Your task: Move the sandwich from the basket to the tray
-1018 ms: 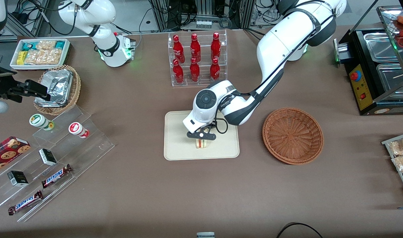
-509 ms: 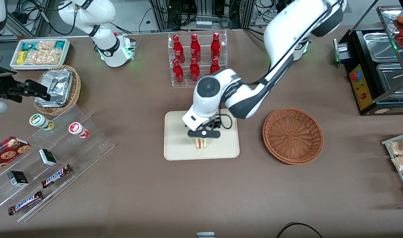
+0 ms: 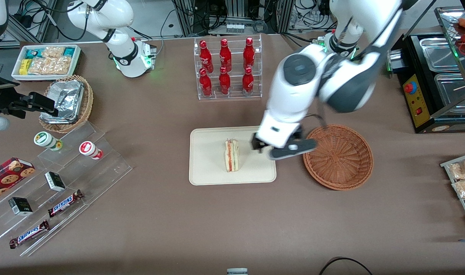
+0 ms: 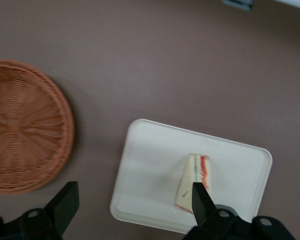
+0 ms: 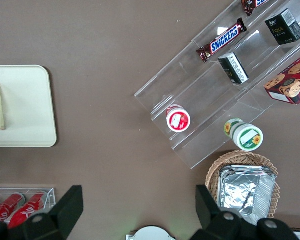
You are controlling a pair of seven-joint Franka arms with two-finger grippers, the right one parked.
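Tray (image 3: 205,172) holds sandwich (image 3: 231,155); gripper (image 3: 284,149) open above tray edge.

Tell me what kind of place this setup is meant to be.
Probably a lab mock-up of a snack counter: a rack of red bottles, Snickers bars on clear steps, and a hot-food warmer. The sandwich lies on the tray; the gripper, open, hovers between tray and basket.

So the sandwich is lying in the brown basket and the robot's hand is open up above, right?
Not quite. The sandwich lies on the tray, not in the basket, which holds nothing, as the front view shows. The rest is right: the hand is open, up above the tray's edge beside the basket.
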